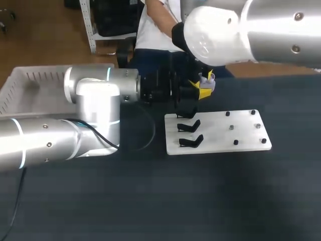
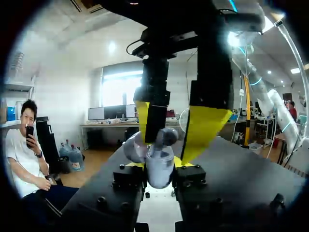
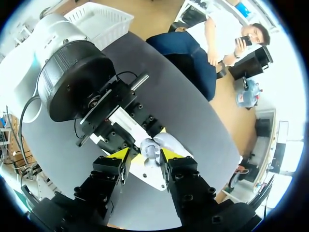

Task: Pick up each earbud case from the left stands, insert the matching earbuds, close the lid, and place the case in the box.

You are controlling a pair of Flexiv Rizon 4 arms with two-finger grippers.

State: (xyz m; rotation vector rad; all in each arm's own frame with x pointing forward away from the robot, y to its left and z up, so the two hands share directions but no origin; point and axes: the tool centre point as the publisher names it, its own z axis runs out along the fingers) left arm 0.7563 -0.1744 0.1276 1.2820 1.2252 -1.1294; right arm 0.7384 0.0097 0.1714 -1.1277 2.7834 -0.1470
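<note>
A pale lilac earbud case (image 2: 159, 170) is held up above the table's far side, with my left gripper (image 2: 158, 164) shut on its body. In the head view the case (image 1: 208, 80) shows just past the left arm's black wrist. Its lid (image 3: 172, 143) stands open to one side. My right gripper (image 3: 145, 155) points down at the case (image 3: 150, 149) from above. Its yellow-tipped fingers (image 2: 205, 126) stand apart on either side of the case's open top, where a small rounded earbud (image 2: 167, 136) sits. The right arm hides much of this spot in the head view.
A white plate (image 1: 241, 133) lies on the dark table below the grippers, with three black stands (image 1: 189, 125) along its left edge and small black pegs on its right half. A white basket (image 1: 20, 85) sits at the far left, partly behind my left arm.
</note>
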